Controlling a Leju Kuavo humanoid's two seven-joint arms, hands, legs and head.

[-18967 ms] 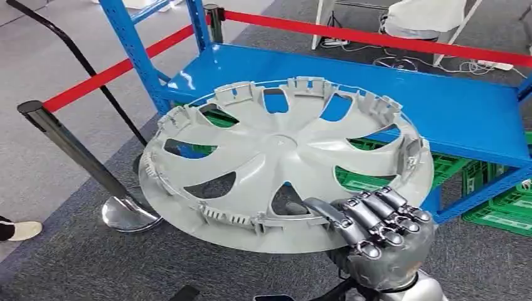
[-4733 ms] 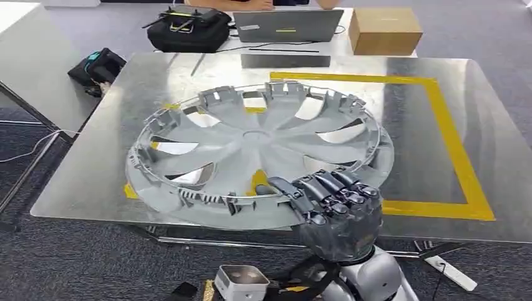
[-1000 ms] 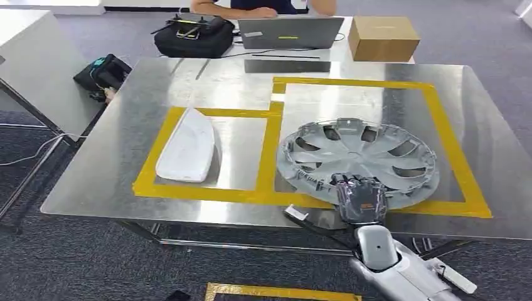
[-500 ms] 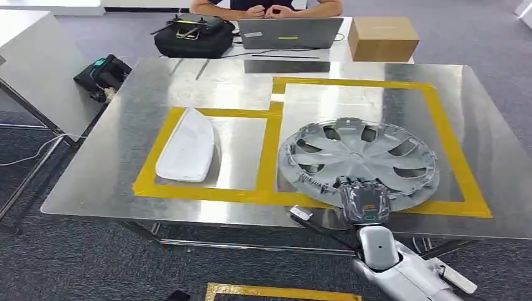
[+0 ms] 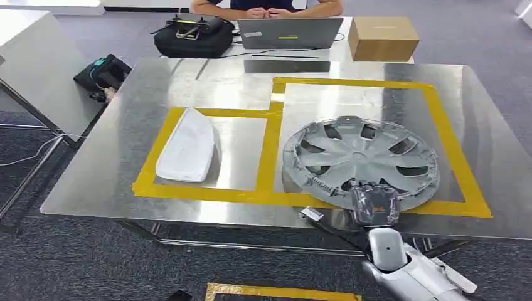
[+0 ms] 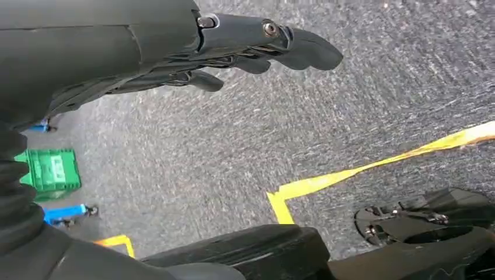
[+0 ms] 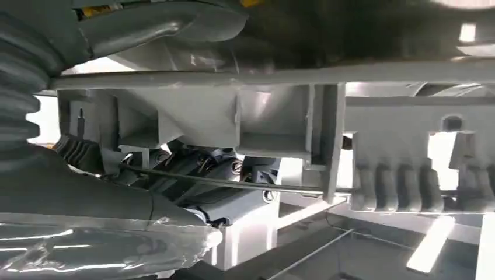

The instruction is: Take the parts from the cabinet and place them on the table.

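— Since the wheel cover [image 5: 362,162] already lies inside the larger yellow tape square [image 5: 448,135] toward the right edge of the table [image 5: 125,113], is it placed?

— Nearly, I'd judge. The right hand [image 5: 374,204] is at the cover's near rim, by the table's front edge; the right wrist view shows its fingers [image 7: 216,175] curled over the ribbed rim [image 7: 280,125], the thumb under it, so it grips the cover.

— And the other part?

— A white panel [image 5: 189,146] rests in the smaller taped square toward the left edge, apparently delivered.

— What about the left hand?

— The left hand [image 6: 233,41] hangs over the carpet, fingers apart, holding nothing.

— What's left?

— Letting go and pulling clear; whether more parts wait in the cabinet I cannot tell.
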